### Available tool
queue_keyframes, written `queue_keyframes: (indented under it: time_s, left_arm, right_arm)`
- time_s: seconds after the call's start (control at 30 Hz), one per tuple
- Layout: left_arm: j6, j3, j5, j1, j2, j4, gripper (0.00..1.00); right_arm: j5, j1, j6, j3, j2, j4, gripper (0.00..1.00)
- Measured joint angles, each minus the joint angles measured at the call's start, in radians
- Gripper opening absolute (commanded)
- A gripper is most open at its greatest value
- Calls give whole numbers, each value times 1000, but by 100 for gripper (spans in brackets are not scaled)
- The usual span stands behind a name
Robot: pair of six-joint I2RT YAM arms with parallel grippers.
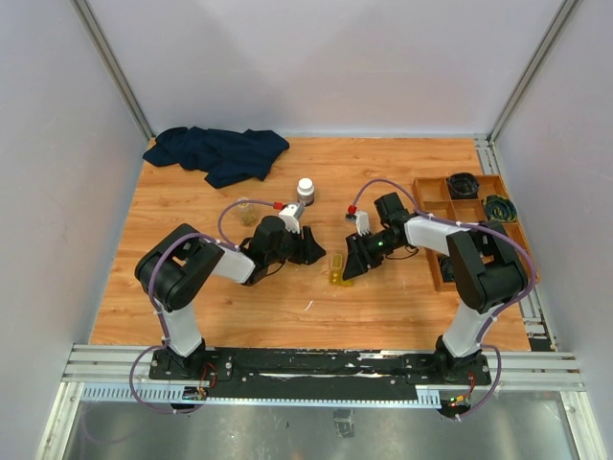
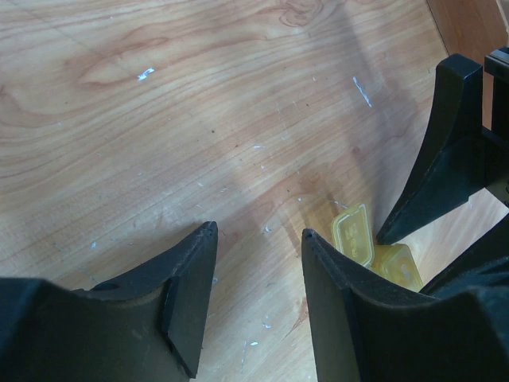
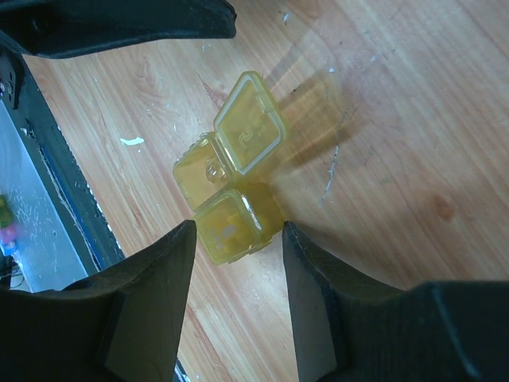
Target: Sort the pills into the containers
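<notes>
One small translucent yellow case [image 3: 231,187] lies flat on the wooden table [image 2: 159,119], between the two arms and a little nearer the right one. Its lid [image 3: 248,131] stands open, folded back on the side away from the right wrist, so the compartments face up. That is likely why it lies flat: pills can only go in from above. Whether a compartment holds anything is too small to tell.

The near end of the case sits between the tips of the right gripper [image 3: 238,228], one finger at each side wall, with the jaws about half apart and matched to the case's width. Both fingers look to meet the walls, but I cannot tell whether they pinch the case or only bracket it. Either way, the pose reads as steadying it against skidding.

The left gripper [image 2: 259,231] hovers low on the opposite side, jaws partly apart with only bare wood between them, holding nothing. The case lies ahead and to the right of its fingertips, near but apart.

Farther out, a small amber thing that I take for the vial [image 1: 247,213] stands beside the left arm, well apart from the case. A white-capped bottle [image 1: 306,189] is near it, a wooden tray [image 1: 428,192] sits to the right, and a dark cloth [image 1: 218,153] lies at the far edge.
</notes>
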Motion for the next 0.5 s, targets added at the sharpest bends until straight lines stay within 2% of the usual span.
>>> queue_keyframes:
  time_s: [0.5]
  left_arm:
    - [14,0,87,2,33,56,51]
  right_arm:
    - [31,14,-10,31,21,-38,40]
